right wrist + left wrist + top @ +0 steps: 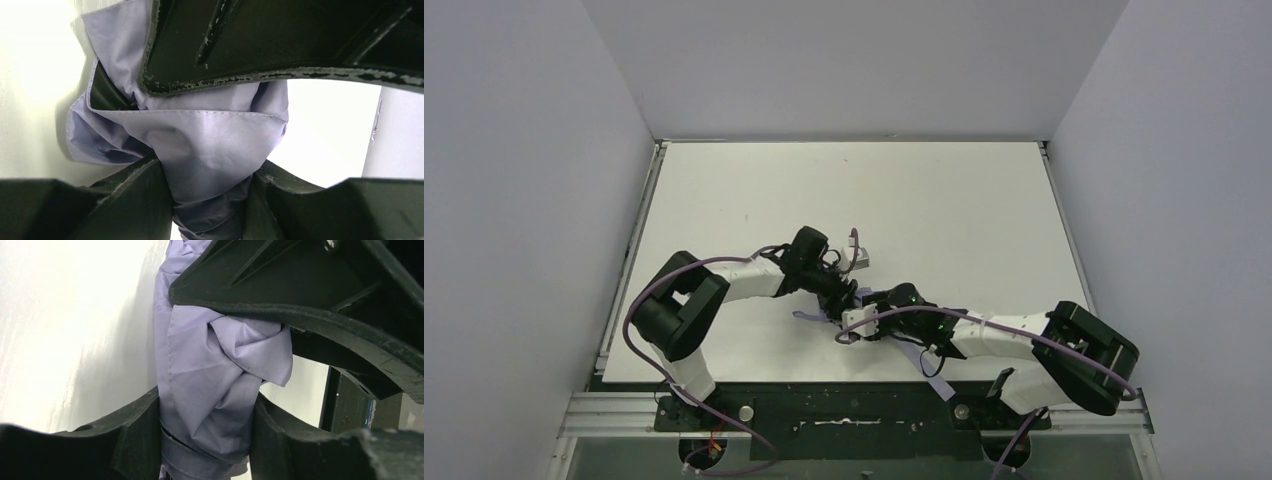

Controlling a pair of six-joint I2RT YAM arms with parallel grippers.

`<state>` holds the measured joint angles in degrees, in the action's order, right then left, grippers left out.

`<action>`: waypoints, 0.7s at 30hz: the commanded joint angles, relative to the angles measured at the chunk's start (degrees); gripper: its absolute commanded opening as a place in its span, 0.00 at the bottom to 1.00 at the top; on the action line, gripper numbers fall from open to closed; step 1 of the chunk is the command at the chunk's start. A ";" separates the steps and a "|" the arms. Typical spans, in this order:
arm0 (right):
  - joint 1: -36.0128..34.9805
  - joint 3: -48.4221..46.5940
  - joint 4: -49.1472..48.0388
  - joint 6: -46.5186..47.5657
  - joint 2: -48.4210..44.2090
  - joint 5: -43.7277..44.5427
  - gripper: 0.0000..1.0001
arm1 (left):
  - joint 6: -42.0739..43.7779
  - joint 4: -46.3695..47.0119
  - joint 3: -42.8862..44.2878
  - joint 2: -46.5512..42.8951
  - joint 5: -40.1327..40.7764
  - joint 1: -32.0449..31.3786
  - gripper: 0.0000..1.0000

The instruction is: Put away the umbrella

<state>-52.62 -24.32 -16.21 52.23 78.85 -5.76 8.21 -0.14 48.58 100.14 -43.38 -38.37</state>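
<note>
The umbrella (808, 316) lies low on the white table between the two arms, mostly hidden under both grippers in the top view. Its pale lavender fabric (210, 370) is bunched between the fingers of my left gripper (205, 410), which press on it from both sides, with a fabric band wrapped just below. My left gripper (848, 293) comes in from the left. My right gripper (866, 318) meets it from the right, shut on a fold of the same fabric (210, 145); its fingers (145, 200) pinch the cloth. Handle and shaft are hidden.
The white table (924, 200) stretches back to grey walls on three sides. Purple cables (654, 290) loop along both arms. The right gripper's black body (310, 290) fills the top of the left wrist view, close to the left fingers. A lavender strip (937, 384) hangs near the front edge.
</note>
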 commanded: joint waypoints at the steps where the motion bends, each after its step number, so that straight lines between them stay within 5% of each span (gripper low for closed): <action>1: -0.43 -0.47 -2.40 -1.81 -3.93 0.82 0.36 | 2.76 -4.24 2.65 0.94 0.41 -0.81 0.38; 9: -0.52 -3.38 9.30 -10.37 -16.61 2.08 0.69 | 5.15 -7.27 3.63 0.62 4.94 -1.00 0.01; 11: -0.91 -3.82 11.42 -17.52 -21.36 3.52 0.73 | 5.64 -8.28 4.20 0.91 5.46 -1.01 0.00; 17: -1.26 -7.13 25.56 -48.78 -34.68 14.66 0.73 | 5.08 -8.61 4.39 0.77 7.90 -1.12 0.00; 21: -1.20 -9.78 38.72 -71.20 -38.02 23.64 0.65 | 3.88 -8.54 4.71 0.61 10.33 -1.36 0.00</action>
<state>-53.41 -30.61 8.80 8.73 43.16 6.33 11.79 -6.48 51.46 100.31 -38.37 -39.55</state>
